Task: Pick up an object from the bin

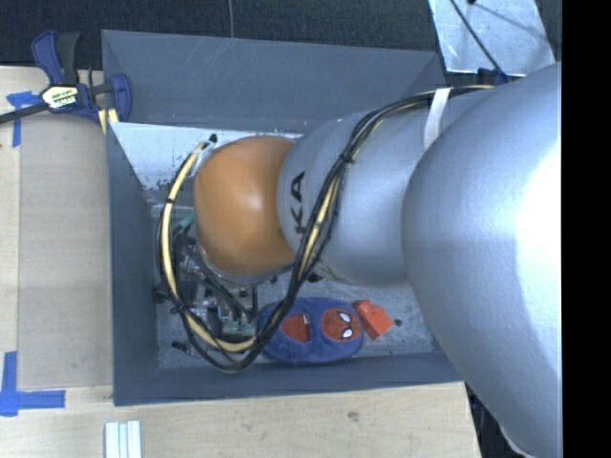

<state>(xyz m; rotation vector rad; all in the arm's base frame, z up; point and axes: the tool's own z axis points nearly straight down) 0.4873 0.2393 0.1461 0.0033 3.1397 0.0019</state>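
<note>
My gripper [218,301] is low in the front left part of the bin, its dark body showing under the wrist among cables. Just to its right, along the front wall, lies a blue soft thing [320,343] printed with red masked faces. A small orange piece [374,319] rests at that thing's right end. The gripper's body stands beside the blue thing's left end; whether they touch cannot be made out.
The arm and its orange wrist cover reach in from the right and hide most of the bin floor. Yellow and black cables loop round the gripper near the left wall. The front wall is close below the gripper.
</note>
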